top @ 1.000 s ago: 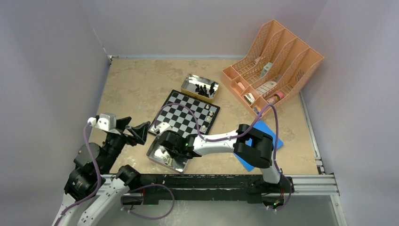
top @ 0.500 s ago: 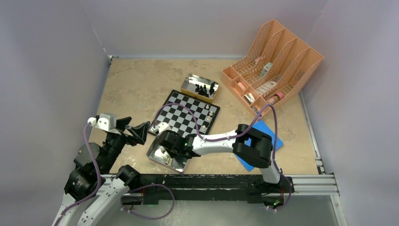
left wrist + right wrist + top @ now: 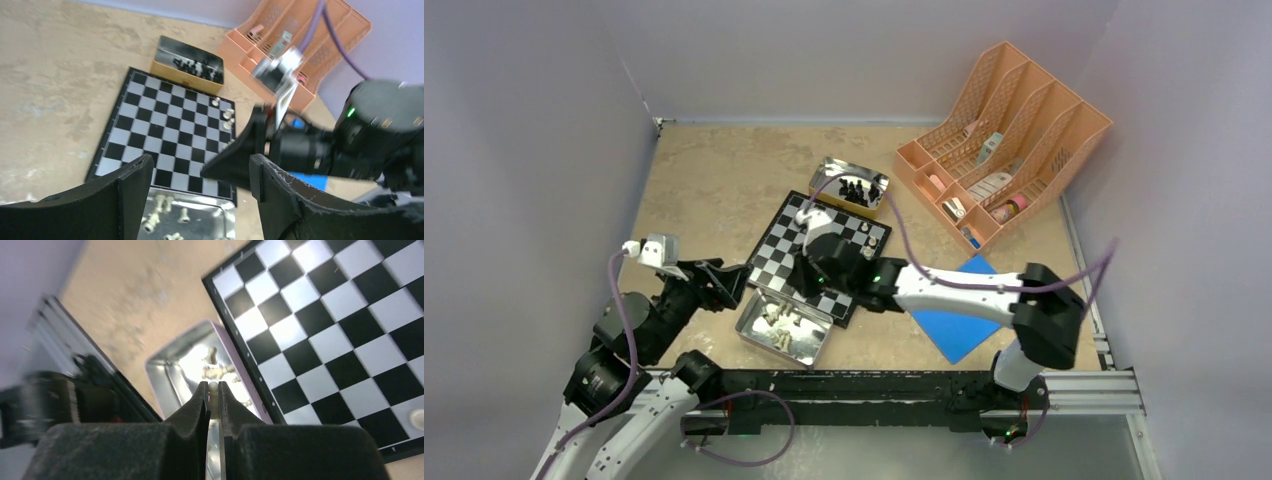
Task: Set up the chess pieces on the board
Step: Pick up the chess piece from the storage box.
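The checkered board (image 3: 774, 255) lies mid-table and also shows in the left wrist view (image 3: 165, 135) and the right wrist view (image 3: 340, 325). My right gripper (image 3: 213, 384) is shut on a cream-white pawn (image 3: 213, 388). It hangs over the board's near edge (image 3: 804, 280), just above the near tin (image 3: 754, 335) of white pieces (image 3: 782, 315). A few white pieces (image 3: 869, 235) stand along the board's right edge. Black pieces lie in the far tin (image 3: 829, 170). My left gripper (image 3: 724, 280) is open and empty, left of the near tin, its view (image 3: 200, 160) looking across the board.
An orange file organiser (image 3: 1004, 130) stands at the back right. A blue flat square (image 3: 959, 325) lies right of the board under the right forearm. Grey walls close the left, back and right. A metal rail runs along the near edge.
My right gripper has left the near tin and moved up over the board's near edge, with a white pawn in it. My left gripper has shifted slightly towards the tin.
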`<action>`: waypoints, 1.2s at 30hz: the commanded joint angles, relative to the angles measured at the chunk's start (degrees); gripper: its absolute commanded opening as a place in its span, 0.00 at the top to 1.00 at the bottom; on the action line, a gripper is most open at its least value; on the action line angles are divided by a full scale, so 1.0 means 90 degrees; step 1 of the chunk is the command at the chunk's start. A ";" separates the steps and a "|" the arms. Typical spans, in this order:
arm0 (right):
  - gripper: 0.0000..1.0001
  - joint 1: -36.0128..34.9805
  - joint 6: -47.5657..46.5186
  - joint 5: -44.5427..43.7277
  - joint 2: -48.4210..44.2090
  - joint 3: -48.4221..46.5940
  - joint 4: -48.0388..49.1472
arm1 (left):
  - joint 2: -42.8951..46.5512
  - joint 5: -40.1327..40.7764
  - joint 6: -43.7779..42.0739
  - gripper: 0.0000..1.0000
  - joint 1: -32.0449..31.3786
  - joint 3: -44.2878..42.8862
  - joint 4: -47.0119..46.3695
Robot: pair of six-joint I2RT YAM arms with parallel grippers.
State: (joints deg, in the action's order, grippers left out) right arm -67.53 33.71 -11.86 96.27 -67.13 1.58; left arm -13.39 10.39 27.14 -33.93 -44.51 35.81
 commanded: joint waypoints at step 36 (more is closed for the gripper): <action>0.90 0.0521 0.2572 0.1503 -0.4305 0.2655 0.4757 | -0.1891 -0.5281 0.3874 0.50 -0.0033 0.1399 -0.6572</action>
State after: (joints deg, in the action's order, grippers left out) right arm -62.67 54.89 0.03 58.48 -43.55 39.29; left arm -29.12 -33.10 56.60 -33.93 -33.85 -10.11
